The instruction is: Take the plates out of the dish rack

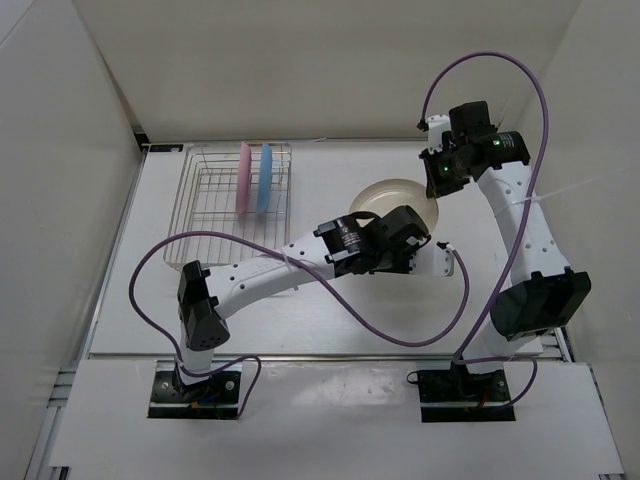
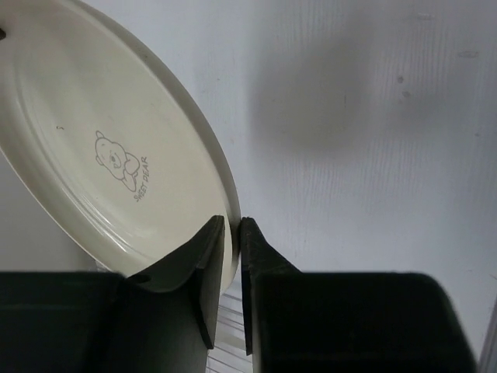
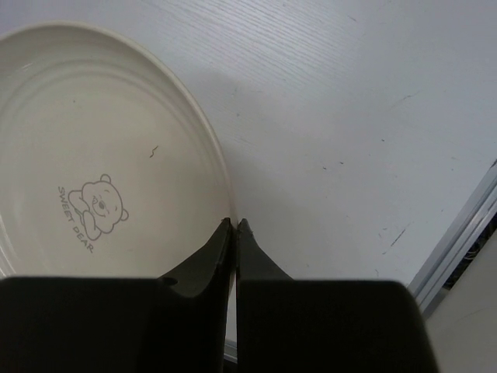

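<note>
From above, we see the cream plate (image 1: pixel 385 200) held up above the desk (image 1: pixel 330 170), to the right of the dish rack (image 1: pixel 205 215), with the left claw (image 1: pixel 405 226) at its near edge and the right claw (image 1: pixel 437 188) at its right edge. The rack holds the pink plate (image 1: pixel 244 178) and the blue plate (image 1: pixel 265 178), both upright on edge, side by side at the far end. In the left wrist view, the left claw (image 2: pixel 231 227) is opening around the rim of the cream plate (image 2: pixel 101 140), one finger on each face, and the plate's bear mark faces us. In the right wrist view, the right claw (image 3: pixel 235 227) has its jaws almost together, and the rim of the cream plate (image 3: pixel 85 155) runs between the tips, so we take it as pinched there.
</note>
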